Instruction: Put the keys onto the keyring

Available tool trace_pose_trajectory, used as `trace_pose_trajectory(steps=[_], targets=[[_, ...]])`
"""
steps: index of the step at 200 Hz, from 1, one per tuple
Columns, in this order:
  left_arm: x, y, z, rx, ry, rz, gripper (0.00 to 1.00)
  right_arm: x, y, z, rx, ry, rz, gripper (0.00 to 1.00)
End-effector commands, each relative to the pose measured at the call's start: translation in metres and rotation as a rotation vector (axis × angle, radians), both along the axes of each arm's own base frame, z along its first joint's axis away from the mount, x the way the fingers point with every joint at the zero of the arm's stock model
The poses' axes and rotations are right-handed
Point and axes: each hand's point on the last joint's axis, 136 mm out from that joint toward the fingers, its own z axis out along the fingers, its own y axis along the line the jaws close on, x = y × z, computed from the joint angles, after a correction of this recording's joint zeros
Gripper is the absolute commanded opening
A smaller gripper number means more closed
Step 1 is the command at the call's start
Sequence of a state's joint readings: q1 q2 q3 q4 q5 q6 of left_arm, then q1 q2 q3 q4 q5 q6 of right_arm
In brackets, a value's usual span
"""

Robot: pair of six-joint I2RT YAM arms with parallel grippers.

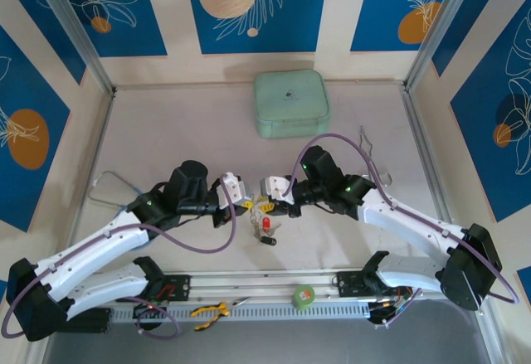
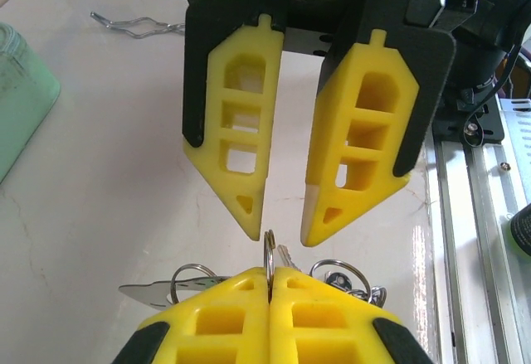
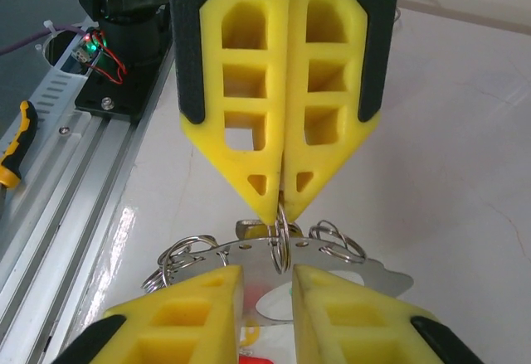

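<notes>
Left pincer: pinching small ring at its tips.
Right pincer: spread, just opposite.
Technique: I centre ring between right tips before closing.

The centre of the table is blocked. The left gripper, clamped on a ring of the keys, is met tip to tip by the right gripper, whose jaws are slightly parted. No passage is left between them. Open surface is found at far left and far right. It is interrupted by a mint-green case at far centre, a thin grey loop at left and a silvery wire item at right. The near edge is taken up by the rail, yellow-handled pliers and a green tape roll.
</notes>
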State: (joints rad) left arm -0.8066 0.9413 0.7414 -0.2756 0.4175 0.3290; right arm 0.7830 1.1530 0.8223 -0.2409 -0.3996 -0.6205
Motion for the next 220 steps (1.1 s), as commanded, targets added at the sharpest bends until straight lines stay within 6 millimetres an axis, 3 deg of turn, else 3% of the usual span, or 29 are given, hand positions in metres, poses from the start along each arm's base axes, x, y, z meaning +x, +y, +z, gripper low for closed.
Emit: trace_pose_trajectory(steps=[1,123,158,198,220], targets=[[-0.001,-0.004,0.014,-0.052,-0.032,-0.009,0.00,-0.002,0.002,0.004,0.028,0.018,0.012,0.19],[-0.005,-0.007,0.015,-0.072,-0.047,-0.046,0.00,0.005,0.009,0.001,0.010,0.024,0.007,0.18],[-0.005,-0.007,0.013,-0.067,-0.049,-0.048,0.00,0.002,0.011,0.004,0.022,0.028,0.029,0.00],[0.000,-0.007,0.008,-0.050,-0.051,-0.029,0.00,-0.002,0.011,0.007,0.034,0.032,0.052,0.00],[0.001,-0.008,0.006,-0.043,-0.044,-0.029,0.07,-0.004,0.013,0.008,0.038,0.035,0.061,0.00]])
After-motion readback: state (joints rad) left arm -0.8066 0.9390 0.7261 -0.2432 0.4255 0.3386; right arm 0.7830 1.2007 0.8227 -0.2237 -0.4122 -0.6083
